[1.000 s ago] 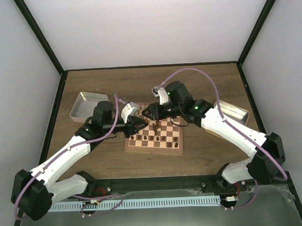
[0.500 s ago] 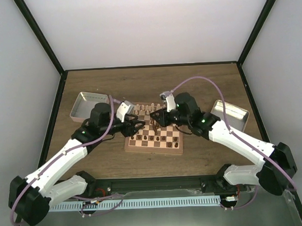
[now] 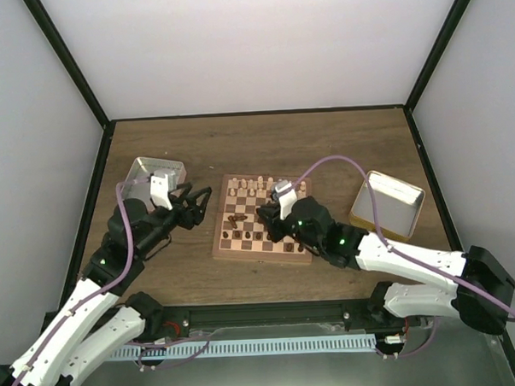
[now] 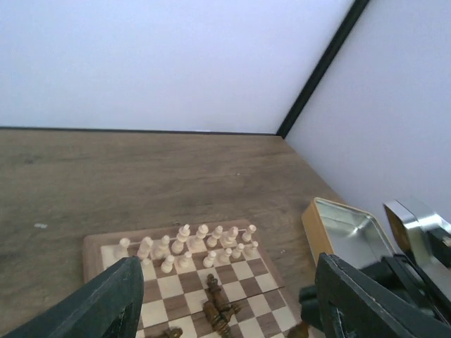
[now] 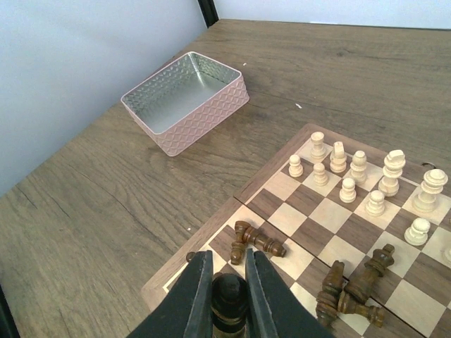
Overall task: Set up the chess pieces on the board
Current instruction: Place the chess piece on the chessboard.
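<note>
The board (image 3: 260,258) lies at the table's middle. Cream chess pieces (image 3: 261,186) stand along its far rows, and they show too in the left wrist view (image 4: 187,243) and the right wrist view (image 5: 359,176). Dark pieces (image 3: 235,221) lie toppled near the middle (image 4: 217,303) and by the middle of the board's left edge. My right gripper (image 3: 267,222) hovers over the board's near half, shut (image 5: 228,271) on a dark piece (image 5: 229,303) held upright. Left of the board's edge, my left gripper (image 3: 194,204) stands open (image 4: 225,303), nothing between its fingers.
A patterned metal tray (image 3: 141,171) sits at the left, partly behind the left arm, and shows in the right wrist view (image 5: 184,98). A second metal tray (image 3: 388,204) stands right of the board (image 4: 345,229). Black frame posts edge the table.
My left gripper opened and drew back left, off the board. My right gripper shut on a dark piece and moved toward the board's near side.
</note>
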`<state>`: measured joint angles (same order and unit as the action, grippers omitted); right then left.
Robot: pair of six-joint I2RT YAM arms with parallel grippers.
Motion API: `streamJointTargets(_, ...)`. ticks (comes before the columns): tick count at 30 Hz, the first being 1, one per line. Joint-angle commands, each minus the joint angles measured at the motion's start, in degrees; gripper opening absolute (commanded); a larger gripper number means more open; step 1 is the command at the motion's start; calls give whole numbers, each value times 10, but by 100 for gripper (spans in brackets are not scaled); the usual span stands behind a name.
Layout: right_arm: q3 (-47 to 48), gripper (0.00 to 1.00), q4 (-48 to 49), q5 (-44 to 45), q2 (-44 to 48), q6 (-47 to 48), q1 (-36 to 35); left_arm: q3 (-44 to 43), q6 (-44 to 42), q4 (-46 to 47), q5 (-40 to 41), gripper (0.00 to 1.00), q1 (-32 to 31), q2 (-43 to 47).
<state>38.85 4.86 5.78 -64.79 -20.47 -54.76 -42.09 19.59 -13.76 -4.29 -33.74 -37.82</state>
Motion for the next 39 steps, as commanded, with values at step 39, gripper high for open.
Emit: streamJointTargets(39, -154, 18, 207, 147, -128, -2, -104, 89, 64, 50, 105, 70, 1, 9)
